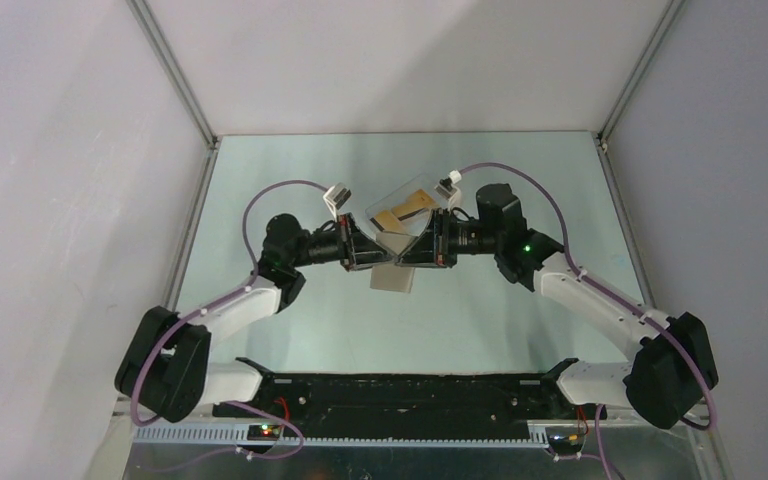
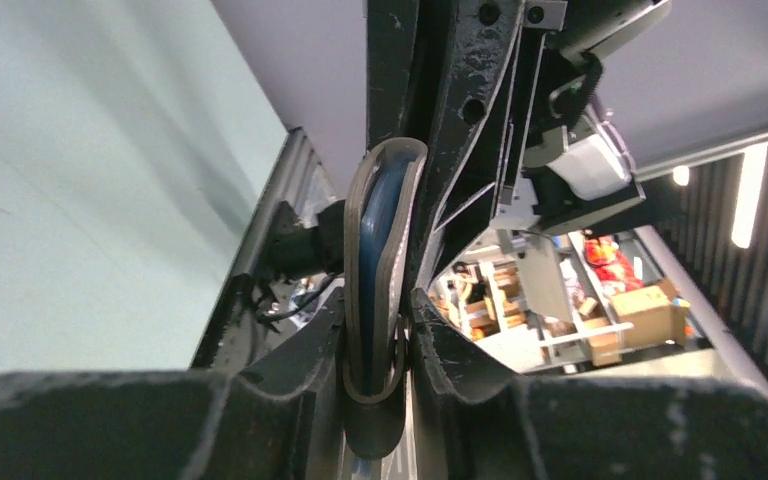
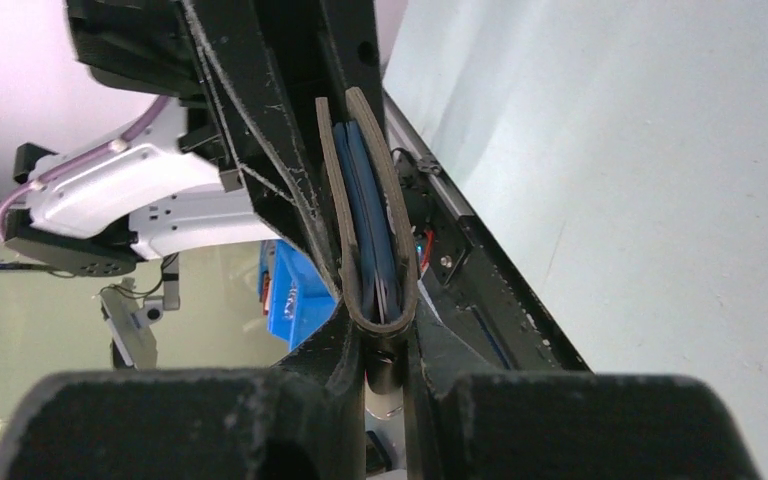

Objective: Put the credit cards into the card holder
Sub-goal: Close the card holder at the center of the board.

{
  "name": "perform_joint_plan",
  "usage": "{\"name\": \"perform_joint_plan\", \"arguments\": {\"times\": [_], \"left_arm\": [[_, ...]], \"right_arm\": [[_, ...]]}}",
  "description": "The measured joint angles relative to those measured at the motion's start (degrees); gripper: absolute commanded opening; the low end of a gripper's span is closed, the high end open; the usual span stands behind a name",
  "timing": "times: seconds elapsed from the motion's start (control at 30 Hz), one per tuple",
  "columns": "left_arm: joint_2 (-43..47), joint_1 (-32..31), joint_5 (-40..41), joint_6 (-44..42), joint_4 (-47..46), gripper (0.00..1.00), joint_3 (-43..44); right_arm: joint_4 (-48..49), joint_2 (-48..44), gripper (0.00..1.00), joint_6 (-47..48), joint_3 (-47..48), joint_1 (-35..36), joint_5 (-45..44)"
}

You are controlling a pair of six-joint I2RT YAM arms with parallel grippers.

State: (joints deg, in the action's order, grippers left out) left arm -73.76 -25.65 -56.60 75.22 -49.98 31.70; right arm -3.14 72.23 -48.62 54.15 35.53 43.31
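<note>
Top view: left gripper (image 1: 365,250) and right gripper (image 1: 428,246) meet in mid-air, card holder (image 1: 392,278) between them, credit cards (image 1: 400,212) just behind. Left wrist: jaws clamp the holder's edge. Right wrist: likewise (blue lining showing). Probably opening it; next, let go with the left gripper.

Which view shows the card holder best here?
Right wrist: the holder sits sharp and edge-on, folded, blue lining showing. Left wrist shows a similar edge with less of the inside. Top shows only a small pale patch.
</note>
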Motion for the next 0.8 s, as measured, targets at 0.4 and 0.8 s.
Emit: {"name": "perform_joint_plan", "arguments": {"times": [0.4,0.8], "left_arm": [[8.2,-3.8,13.0,-19.5,31.1,0.0,6.3],[9.7,-7.2,22.1,-28.6,40.0,0.97,7.0]], "right_arm": [[-1.4,1.1,0.0,1.9,0.0,0.1,-3.5],[3.6,2.8,0.0,1.0,-2.8,0.4,-3.3]]}}
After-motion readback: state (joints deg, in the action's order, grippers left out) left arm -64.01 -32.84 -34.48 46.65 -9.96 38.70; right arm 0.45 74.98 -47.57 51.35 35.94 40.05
